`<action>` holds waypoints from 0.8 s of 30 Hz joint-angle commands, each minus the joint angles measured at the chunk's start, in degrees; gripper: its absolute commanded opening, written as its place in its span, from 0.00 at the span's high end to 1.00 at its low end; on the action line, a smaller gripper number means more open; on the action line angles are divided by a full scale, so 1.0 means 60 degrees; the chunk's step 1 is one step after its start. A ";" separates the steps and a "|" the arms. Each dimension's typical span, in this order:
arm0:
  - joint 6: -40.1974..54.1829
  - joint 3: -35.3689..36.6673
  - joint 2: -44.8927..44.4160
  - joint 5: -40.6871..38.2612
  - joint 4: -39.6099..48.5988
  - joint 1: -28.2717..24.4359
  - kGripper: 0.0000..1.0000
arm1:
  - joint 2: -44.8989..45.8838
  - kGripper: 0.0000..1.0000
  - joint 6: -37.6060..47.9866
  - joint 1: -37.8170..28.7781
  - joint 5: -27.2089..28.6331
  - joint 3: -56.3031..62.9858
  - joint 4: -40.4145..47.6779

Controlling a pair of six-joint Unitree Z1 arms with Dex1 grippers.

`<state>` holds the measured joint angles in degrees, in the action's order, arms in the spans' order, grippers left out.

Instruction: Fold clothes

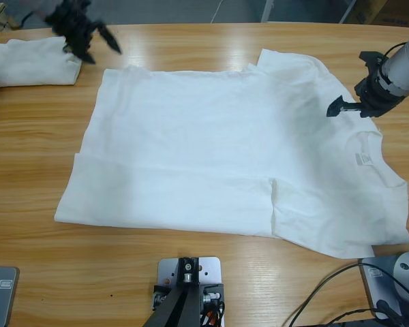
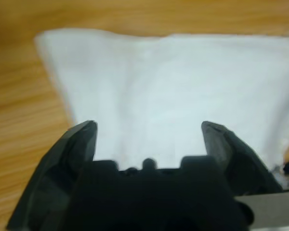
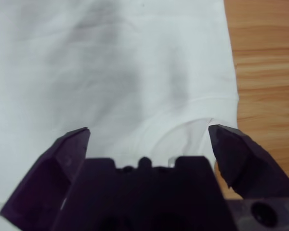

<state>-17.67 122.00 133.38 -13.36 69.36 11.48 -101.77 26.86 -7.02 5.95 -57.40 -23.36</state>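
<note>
The wooden table [image 1: 211,51] shows bare planks beside the left gripper [image 1: 102,54] and beside the right gripper [image 1: 337,109]. Black cables [image 1: 318,285] lie well apart from the right gripper, at the near edge.

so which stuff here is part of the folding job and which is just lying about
Part of the job:
- white T-shirt, spread flat on the wooden table
- folded white garment at the table's far left corner
- left pincer, open, near the folded garment
- right pincer, open, near the collar

Lying about:
- black cables at the near edge
</note>
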 commanded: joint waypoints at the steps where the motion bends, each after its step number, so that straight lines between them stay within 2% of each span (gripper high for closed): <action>1: -0.0393 -0.3268 -0.1616 0.0770 -0.2900 -0.0052 0.13 | 0.0347 0.01 0.0006 0.0159 -0.0063 0.0207 0.0158; 3: -0.0838 -0.3409 -0.1426 0.0260 -0.3275 -0.0187 0.13 | 0.0426 0.01 0.0006 0.0159 -0.0054 0.0286 0.0144; 6: -0.1506 -0.4847 -0.1312 -0.0595 -0.4956 -0.0404 0.13 | 0.0499 0.01 0.0006 0.0159 -0.0039 0.0432 0.0144; 8: -0.1617 -0.5287 -0.1165 -0.0941 -0.5607 -0.0609 0.13 | 0.0514 0.01 0.0006 0.0159 -0.0039 0.0485 0.0144; 14: -0.1609 -0.4924 -0.0556 -0.1172 -0.5832 -0.1198 0.13 | 0.0446 0.01 0.0006 0.0159 -0.0039 0.0535 0.0158; 24: -0.1617 -0.4692 -0.0081 -0.0557 -0.5633 -0.0600 0.16 | 0.0288 0.01 -0.0009 0.0159 -0.0010 0.0294 0.0179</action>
<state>-26.84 93.67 128.05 -19.53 35.18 5.79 -99.18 26.86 -6.94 5.95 -55.80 -22.87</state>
